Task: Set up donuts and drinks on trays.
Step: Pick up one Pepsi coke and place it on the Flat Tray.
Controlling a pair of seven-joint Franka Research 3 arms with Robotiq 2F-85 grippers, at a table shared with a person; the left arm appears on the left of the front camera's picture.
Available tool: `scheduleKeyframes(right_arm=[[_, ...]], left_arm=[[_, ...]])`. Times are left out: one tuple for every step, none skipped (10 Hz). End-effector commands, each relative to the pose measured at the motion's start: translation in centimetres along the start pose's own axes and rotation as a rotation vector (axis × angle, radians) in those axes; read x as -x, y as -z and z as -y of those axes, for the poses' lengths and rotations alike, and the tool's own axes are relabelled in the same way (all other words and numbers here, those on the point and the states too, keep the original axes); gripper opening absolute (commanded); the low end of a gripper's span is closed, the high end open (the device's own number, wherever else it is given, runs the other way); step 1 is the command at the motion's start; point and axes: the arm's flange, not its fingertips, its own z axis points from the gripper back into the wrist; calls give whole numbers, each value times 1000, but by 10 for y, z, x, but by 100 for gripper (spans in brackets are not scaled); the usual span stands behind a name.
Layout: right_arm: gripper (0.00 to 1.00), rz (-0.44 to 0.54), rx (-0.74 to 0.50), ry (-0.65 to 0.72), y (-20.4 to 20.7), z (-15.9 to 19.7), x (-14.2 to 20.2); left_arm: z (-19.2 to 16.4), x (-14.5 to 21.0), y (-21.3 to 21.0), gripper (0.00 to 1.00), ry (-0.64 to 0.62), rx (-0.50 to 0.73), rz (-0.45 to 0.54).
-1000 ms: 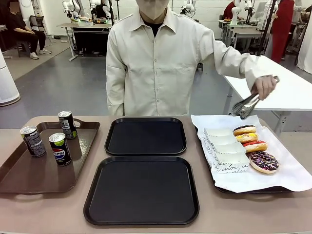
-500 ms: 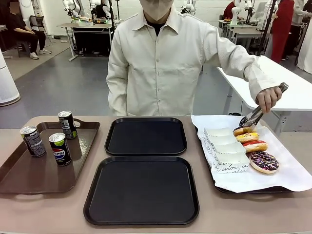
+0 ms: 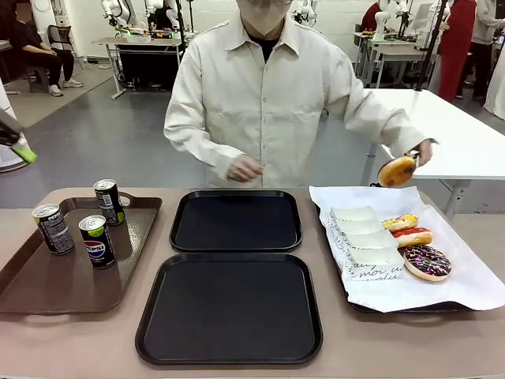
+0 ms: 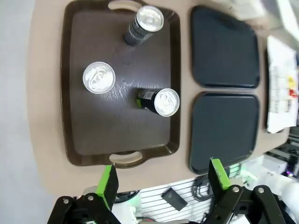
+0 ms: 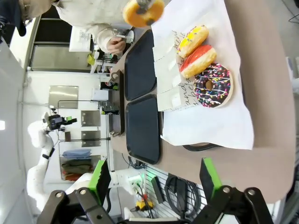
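Hovering high over the left end of the surface [image 3: 71, 347], the left pincer [image 4: 163, 179] stands wide open, with nothing between its green pads. Below it a brown tray [image 3: 47, 304] lies along the surface's left edge and carries three upright cans, all apart from each other. The left can [image 3: 54, 229] is near the tray's left rim, the Pepsi can [image 3: 97, 241] is just to its right, and the far can [image 3: 109, 201] is near the tray's far right corner.

In the middle of the surface lie two black trays, side by side from front to back. The near tray [image 3: 230, 308] lies along the robot's edge and the far tray [image 3: 237, 221] along the person's edge. One of the person's hands [image 3: 245, 168] is held above that far edge.

At the right end sits a tray lined with white paper [image 3: 465, 288]. A row of paper sleeves [image 3: 364, 241] lies on it, and three donuts sit just beside them: a yellow donut [image 3: 401, 222] farthest, a red donut [image 3: 413, 236] in the middle, and a chocolate donut [image 3: 427, 262] with sprinkles nearest. A golden-brown donut [image 3: 397, 170] is up in the air over the tray's far edge, just below the person's other hand [image 3: 424, 150].

The right pincer [image 5: 154, 179] is spread open above the right end, gripping nothing.
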Motion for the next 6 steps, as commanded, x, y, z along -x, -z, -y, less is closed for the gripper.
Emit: scheduleKeyframes(right_arm=[[100, 13, -21, 2, -1, -1, -3], [100, 13, -21, 2, -1, -1, -3], [100, 13, -21, 2, -1, -1, -3], [100, 13, -21, 2, -1, -1, -3], [100, 13, -21, 2, -1, -1, -3], [100, 13, -21, 2, -1, -1, -3]], left_arm=[[34, 3, 31, 100, 5, -105, -45], [57, 11, 53, 100, 38, -170, -57], [74, 14, 73, 100, 105, -252, -62], [82, 25, 91, 100, 131, -298, -64], [86, 33, 105, 100, 153, -330, -67], [90, 30, 119, 100, 191, -369, -26]])
